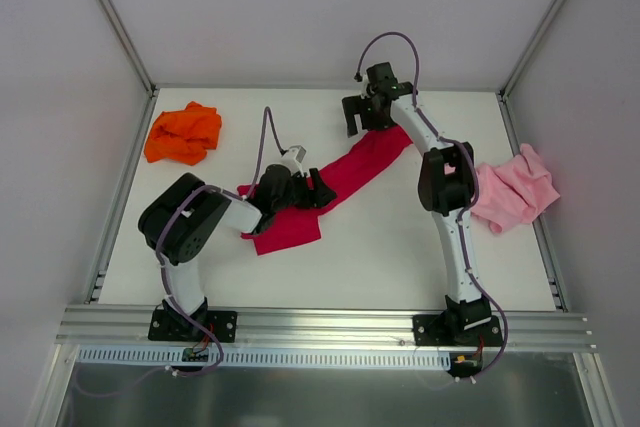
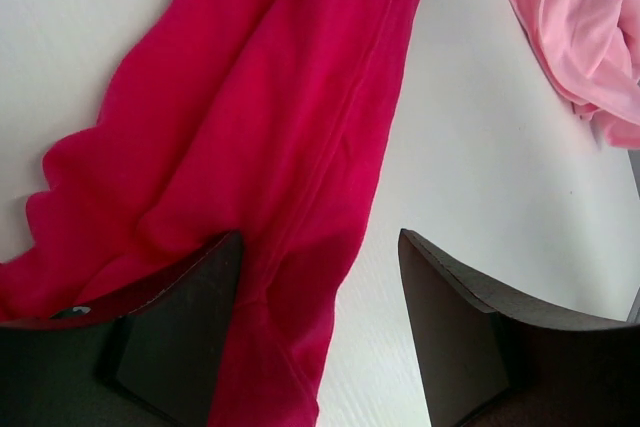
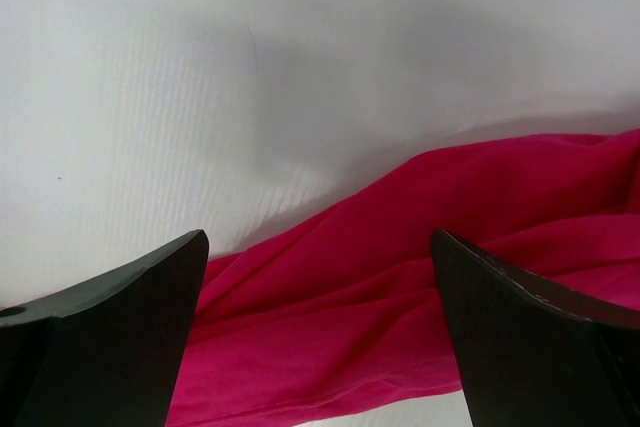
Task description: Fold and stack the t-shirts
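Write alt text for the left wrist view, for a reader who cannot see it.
A crimson red t-shirt lies rumpled in a long band on the white table, running down between the dark fingers of the open left gripper. A crumpled pale pink t-shirt lies apart at the upper right.

Middle t-shirt [image 1: 355, 169] between left t-shirt [image 1: 183, 133] and right t-shirt [image 1: 515, 190] — seemingly apart.
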Controlling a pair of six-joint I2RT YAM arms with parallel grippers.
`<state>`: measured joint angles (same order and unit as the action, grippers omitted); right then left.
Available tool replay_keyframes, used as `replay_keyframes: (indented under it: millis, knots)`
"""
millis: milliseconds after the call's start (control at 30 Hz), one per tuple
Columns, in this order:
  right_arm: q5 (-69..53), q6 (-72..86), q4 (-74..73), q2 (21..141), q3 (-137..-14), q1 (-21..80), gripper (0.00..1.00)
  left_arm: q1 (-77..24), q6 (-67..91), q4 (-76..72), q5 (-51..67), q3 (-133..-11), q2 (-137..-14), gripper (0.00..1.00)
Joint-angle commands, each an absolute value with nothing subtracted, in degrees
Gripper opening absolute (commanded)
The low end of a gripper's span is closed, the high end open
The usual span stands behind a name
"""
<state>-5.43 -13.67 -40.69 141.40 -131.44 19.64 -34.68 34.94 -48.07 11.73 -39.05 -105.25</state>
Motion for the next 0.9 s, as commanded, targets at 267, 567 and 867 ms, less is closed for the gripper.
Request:
replay_keyframes:
  millis: [267,567,867]
  knots:
    - [6.31,-10.47,-50.61,137.91,-125.69,20.65,1.0,-34.81,37.44,-37.72,-2.26,-40.34,-104.24,0.66]
    - [10.46,-4.93,-46.52,125.96,-104.62,24.52,1.0,-32.44,40.77,-18.39,-11.09,-52.9,-105.46,0.7]
    - [12.13,-1.15,-39.13,115.58,-85.88,28.82,1.0,-27.51,39.64,-6.33,-7.03,-69.87,-114.34,0.68]
